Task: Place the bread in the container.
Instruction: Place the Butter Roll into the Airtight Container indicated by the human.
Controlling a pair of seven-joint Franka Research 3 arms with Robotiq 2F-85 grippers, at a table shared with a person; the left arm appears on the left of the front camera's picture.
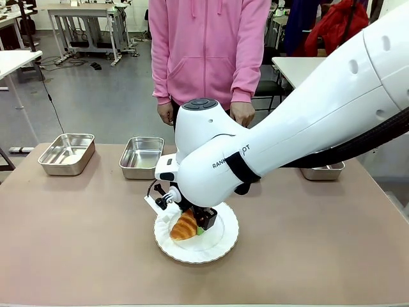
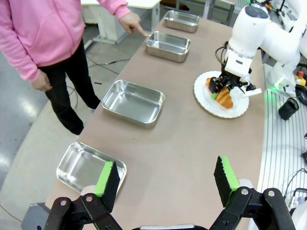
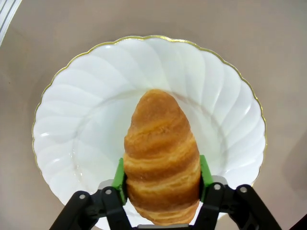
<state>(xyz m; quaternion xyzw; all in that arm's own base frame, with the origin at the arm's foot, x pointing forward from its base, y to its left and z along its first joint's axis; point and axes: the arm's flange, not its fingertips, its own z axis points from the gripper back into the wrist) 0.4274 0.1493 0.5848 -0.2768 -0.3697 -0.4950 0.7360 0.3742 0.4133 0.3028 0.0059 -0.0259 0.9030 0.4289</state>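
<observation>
The ridged, glossy golden bread [image 3: 162, 155] is pinched at its wide middle between the green pads [image 3: 119, 179] of the right gripper [image 3: 162, 184], lying on a scalloped white plate [image 3: 76, 120] with a gold rim. The left gripper [image 2: 165, 179] is held with fingers spread above the matte brown table [image 2: 182, 143]. A shiny steel container [image 2: 167, 46] with rounded corners is pointed at by a person's hand [image 2: 132, 22].
</observation>
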